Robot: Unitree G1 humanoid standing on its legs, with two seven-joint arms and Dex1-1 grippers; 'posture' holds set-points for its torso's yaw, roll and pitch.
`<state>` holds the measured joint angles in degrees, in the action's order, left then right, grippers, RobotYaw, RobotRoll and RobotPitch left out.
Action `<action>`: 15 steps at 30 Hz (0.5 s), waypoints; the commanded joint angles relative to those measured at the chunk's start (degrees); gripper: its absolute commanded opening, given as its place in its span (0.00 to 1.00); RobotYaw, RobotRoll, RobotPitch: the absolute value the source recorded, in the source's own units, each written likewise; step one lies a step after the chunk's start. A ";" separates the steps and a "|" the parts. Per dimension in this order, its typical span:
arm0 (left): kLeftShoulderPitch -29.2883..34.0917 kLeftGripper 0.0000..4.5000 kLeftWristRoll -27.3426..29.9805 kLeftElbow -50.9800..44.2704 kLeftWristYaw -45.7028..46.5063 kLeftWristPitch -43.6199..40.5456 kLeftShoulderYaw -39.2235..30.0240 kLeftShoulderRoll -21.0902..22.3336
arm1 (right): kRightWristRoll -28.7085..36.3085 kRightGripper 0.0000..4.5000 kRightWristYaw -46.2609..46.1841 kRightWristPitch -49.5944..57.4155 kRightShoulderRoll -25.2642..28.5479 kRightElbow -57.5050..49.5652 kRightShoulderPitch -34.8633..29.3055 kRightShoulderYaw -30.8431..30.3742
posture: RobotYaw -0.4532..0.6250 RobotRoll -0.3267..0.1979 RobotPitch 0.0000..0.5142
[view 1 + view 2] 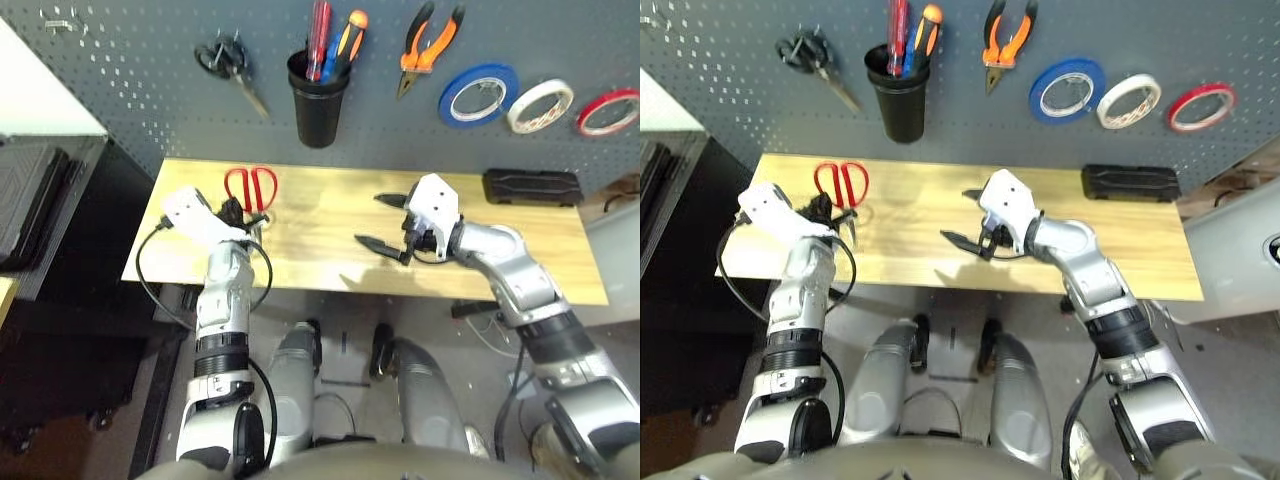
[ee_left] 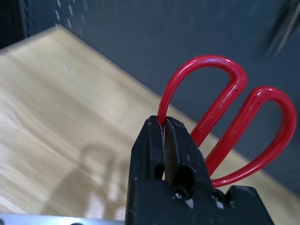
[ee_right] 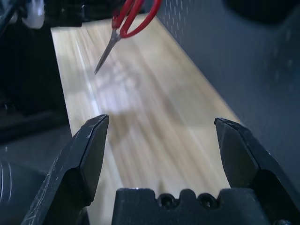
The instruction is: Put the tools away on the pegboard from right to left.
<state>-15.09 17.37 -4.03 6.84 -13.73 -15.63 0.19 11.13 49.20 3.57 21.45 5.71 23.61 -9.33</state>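
Note:
My left gripper [image 1: 240,212] is shut on one handle loop of the red-handled scissors [image 1: 250,186] over the left end of the wooden table [image 1: 320,262]. In the left wrist view the fingertips [image 2: 154,129] pinch the red loop [image 2: 220,101]. The right wrist view shows the scissors [image 3: 133,16] with the blades angled down above the wood. My right gripper [image 1: 381,221] hovers open and holds nothing over the table's middle. On the pegboard [image 1: 140,90] hang the orange-and-black pliers [image 1: 428,45] and the cream-white tape roll [image 1: 540,105]. The red-handled screwdriver [image 1: 318,35] stands in a black cup [image 1: 318,100].
Black-handled scissors [image 1: 230,62] hang left of the cup. A blue tape roll [image 1: 477,95] and a red tape roll [image 1: 607,112] flank the white one. A black case [image 1: 532,187] lies at the table's back right. A dark cabinet [image 1: 60,200] stands to the left.

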 commanded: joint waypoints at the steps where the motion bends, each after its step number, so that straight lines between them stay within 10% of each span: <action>1: 1.41 0.01 2.32 -5.94 -0.91 -1.59 0.10 -0.19 | 2.54 1.00 1.60 -3.64 -0.26 1.37 -0.93 2.32 | 0.70 0.62 0.43; 15: -5.93 0.01 6.36 -13.15 -0.43 -5.48 -1.10 3.29 | 13.51 1.00 5.22 -8.33 0.63 -2.70 -0.22 11.37 | 0.69 0.62 0.38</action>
<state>-20.81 23.12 -16.03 5.92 -18.29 -16.36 3.25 22.96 53.75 -5.23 21.19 5.08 23.91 0.73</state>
